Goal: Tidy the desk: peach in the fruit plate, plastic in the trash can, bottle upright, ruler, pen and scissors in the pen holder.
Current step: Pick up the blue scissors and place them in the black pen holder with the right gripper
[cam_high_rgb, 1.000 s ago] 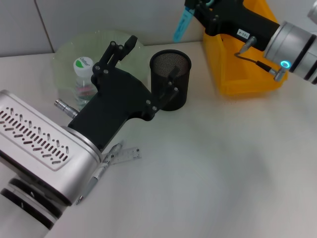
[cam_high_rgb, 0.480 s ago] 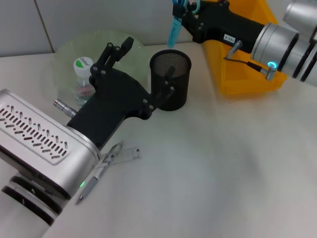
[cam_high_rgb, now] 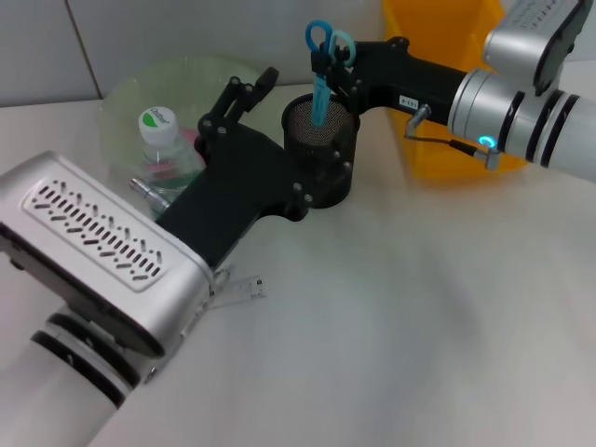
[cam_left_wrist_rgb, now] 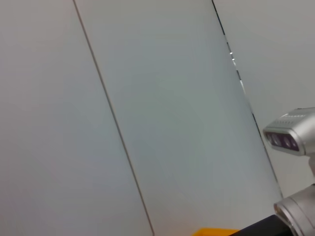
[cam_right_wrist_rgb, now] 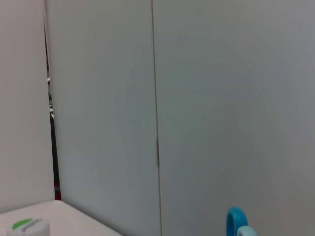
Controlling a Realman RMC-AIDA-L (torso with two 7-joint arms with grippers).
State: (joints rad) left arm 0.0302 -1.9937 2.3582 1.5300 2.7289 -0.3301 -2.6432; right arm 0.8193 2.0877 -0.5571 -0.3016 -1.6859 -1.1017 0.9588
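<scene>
The right pincer [cam_high_rgb: 337,65] pinches the blue scissors [cam_high_rgb: 319,79] upright with blades inside the black mesh pen holder [cam_high_rgb: 321,149], while the left pincer [cam_high_rgb: 250,88], seemingly spread, hovers beside the upright bottle [cam_high_rgb: 160,140] on the tabletop [cam_high_rgb: 419,307].

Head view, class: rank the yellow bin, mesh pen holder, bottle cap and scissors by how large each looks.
1. Yellow bin, partly hidden.
2. Mesh pen holder.
3. Scissors, visible part only.
4. Bottle cap.
</scene>
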